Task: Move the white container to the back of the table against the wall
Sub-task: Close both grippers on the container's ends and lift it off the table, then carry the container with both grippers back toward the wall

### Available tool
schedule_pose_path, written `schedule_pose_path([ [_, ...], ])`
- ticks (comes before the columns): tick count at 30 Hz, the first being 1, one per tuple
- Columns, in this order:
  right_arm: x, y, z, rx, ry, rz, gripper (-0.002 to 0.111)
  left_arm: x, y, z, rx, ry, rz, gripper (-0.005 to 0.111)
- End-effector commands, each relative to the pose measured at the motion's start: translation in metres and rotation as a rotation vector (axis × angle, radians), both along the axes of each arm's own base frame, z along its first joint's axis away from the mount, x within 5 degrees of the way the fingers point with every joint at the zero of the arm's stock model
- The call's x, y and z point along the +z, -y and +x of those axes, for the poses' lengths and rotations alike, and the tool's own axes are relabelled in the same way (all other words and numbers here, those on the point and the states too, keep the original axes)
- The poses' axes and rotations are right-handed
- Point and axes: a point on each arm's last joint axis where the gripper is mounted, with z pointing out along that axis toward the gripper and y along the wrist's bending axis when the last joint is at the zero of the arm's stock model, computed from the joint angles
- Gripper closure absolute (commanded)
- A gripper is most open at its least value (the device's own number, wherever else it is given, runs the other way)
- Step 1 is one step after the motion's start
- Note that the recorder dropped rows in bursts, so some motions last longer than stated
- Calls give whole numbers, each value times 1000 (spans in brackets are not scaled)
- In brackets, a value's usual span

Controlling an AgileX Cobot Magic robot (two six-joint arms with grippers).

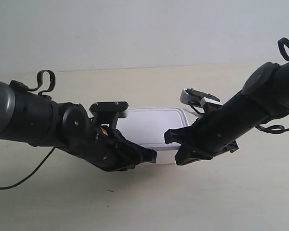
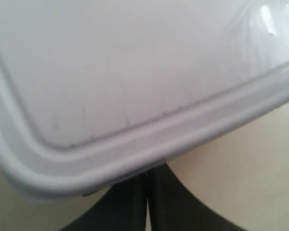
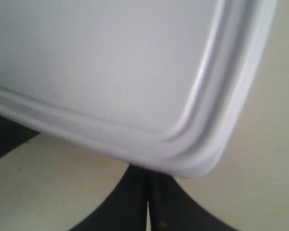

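The white container [image 1: 151, 126] lies on the table [image 1: 135, 207], its flat rimmed lid facing up, well short of the wall [image 1: 135, 29]. My left gripper [image 2: 148, 175] is shut, fingers pressed together, their tips tucked under the lid rim near one front corner of the white container [image 2: 135, 72]. My right gripper [image 3: 147, 174] is also shut, its tips under the rim by the other front corner of the white container [image 3: 111, 62]. In the exterior view the left gripper [image 1: 150, 156] comes from the view's left and the right gripper [image 1: 172, 139] from its right.
Bare table [image 1: 149, 84] stretches between the container and the wall. A black cable [image 1: 19, 180] hangs in a loop from the arm at the exterior view's left. The other gripper [image 3: 5, 137] shows as a dark shape in the right wrist view.
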Motion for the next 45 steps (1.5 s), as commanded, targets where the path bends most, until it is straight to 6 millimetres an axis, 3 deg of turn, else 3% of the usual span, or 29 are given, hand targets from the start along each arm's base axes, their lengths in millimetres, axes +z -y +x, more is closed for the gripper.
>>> schedule_pose_path([
  [1,-8,-4,8,2,2,-4,108,9,-3,14,2,55,-2,107],
  [14,-13,-18,46,-6,45,11,108,-4,4,40,-46,75,42,107],
  [25,-14,-27,73,-9,100,23,108,-3,-25,76,15,104,64,107],
  [36,-18,-37,112,-17,189,14,108,-13,-13,110,-40,186,101,107],
  [45,-23,-43,140,-27,241,-14,108,-15,-36,142,5,198,117,107],
])
